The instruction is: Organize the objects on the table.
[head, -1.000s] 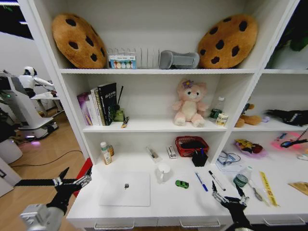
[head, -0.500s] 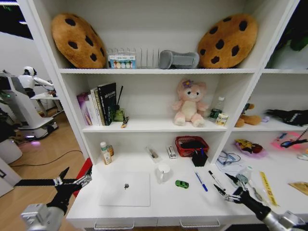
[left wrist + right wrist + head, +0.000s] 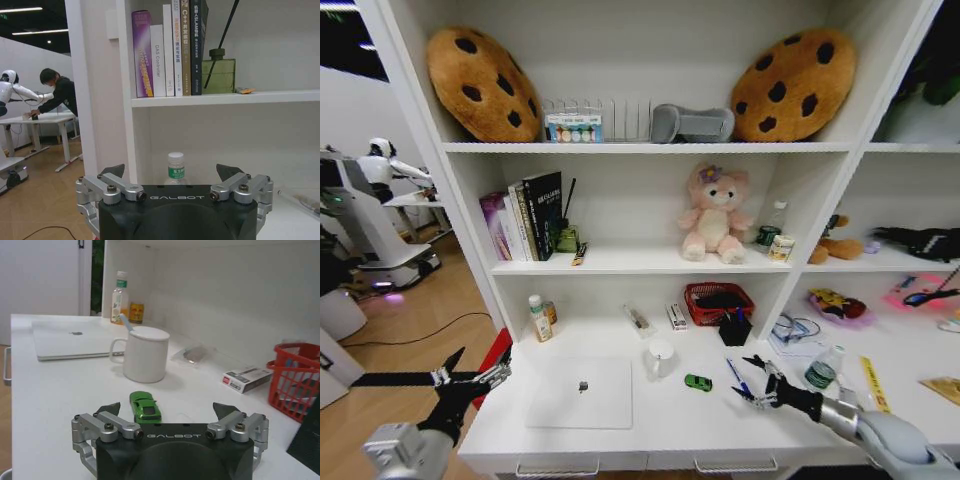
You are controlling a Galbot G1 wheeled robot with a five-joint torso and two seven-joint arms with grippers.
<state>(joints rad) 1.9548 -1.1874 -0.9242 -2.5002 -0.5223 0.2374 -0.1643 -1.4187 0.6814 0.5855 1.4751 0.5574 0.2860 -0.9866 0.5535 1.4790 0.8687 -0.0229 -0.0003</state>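
At lower right of the head view, the right gripper (image 3: 752, 380), jaws spread and empty, hovers over the table (image 3: 670, 420) beside the blue pen (image 3: 735, 374); the left gripper (image 3: 470, 377) idles, spread, lower left. Sorting looks barely begun: green toy car (image 3: 145, 406), then laptop (image 3: 581, 391) farther left, lie loose.

A white counter (image 3: 650, 420) is seen, on which a silver laptop (image 3: 582, 392), a white mug (image 3: 659, 358), a bright green toy car (image 3: 698, 382) and a blue pen (image 3: 735, 375) are laid; a red basket (image 3: 718, 301) is shown behind, and brown dark-spotted cookie cushions (image 3: 483, 83) above
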